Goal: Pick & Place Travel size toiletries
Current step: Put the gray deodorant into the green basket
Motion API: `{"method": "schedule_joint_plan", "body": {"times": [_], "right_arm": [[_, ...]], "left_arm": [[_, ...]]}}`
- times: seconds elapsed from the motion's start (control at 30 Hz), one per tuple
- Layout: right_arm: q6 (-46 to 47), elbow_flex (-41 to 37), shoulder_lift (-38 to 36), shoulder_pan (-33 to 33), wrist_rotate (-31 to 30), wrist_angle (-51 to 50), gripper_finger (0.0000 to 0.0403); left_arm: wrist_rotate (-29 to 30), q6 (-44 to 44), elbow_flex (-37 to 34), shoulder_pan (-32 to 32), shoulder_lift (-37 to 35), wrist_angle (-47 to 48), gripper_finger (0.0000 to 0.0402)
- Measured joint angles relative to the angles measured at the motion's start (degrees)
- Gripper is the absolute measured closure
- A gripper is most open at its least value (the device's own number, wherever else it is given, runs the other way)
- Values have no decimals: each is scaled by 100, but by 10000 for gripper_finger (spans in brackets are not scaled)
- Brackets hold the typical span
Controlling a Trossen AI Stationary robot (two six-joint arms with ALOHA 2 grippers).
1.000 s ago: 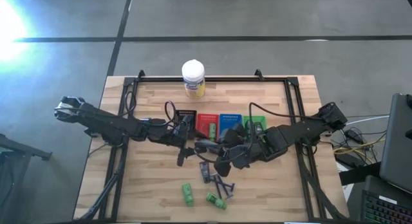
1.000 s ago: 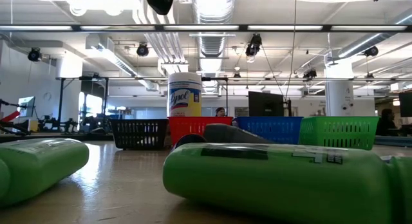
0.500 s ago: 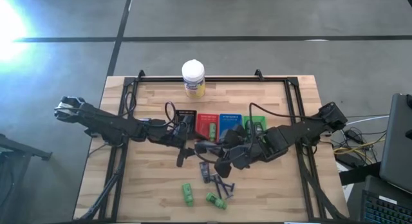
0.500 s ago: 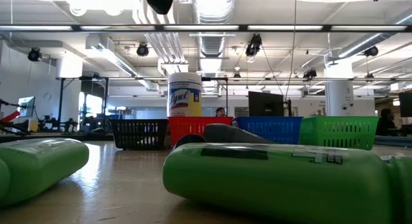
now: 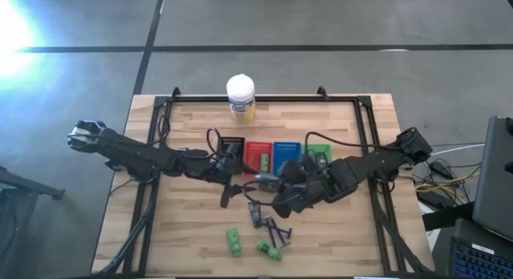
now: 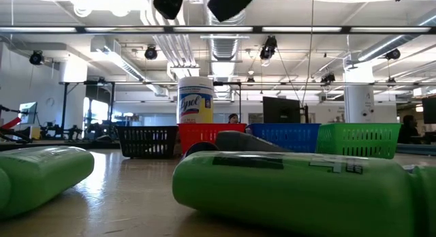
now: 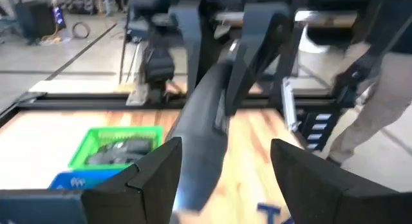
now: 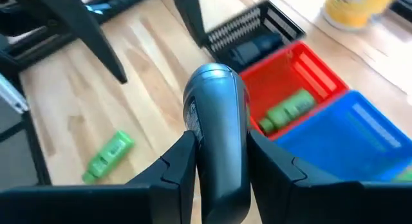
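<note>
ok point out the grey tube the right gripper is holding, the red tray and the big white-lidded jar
grey tube (image 8: 215,130), right wrist view, middle of its body between the fingers
red tray (image 8: 308,77), right wrist view, bare inner wall
white-lidded jar (image 5: 240,90), high view, centre of the lid

Grey tube (image 8: 217,140) cut off below
</note>
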State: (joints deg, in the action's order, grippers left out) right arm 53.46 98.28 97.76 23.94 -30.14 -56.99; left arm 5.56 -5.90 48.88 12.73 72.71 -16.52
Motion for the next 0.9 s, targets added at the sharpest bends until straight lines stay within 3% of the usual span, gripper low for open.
{"method": "schedule_joint_plan", "body": {"times": [0.17,0.33,0.6,0.7,0.9], "right_arm": [[878,-13,0,0,1,-1348,298],[2682,-277,-9,4,102,-3343,298],[4435,-1938,-243,-145,657,-3143,298],[5253,-2474,-305,-139,525,-2859,298],[5959,-2856,-304,-154,-202,-2634,290]], "left_arm": [[249,-6,-2,-2,-20,585,150],[351,-332,-2,0,-63,1375,149],[350,-917,-33,13,-66,2020,151],[351,-930,-33,34,-71,2019,151],[348,-928,-33,52,-72,2049,151]]}}
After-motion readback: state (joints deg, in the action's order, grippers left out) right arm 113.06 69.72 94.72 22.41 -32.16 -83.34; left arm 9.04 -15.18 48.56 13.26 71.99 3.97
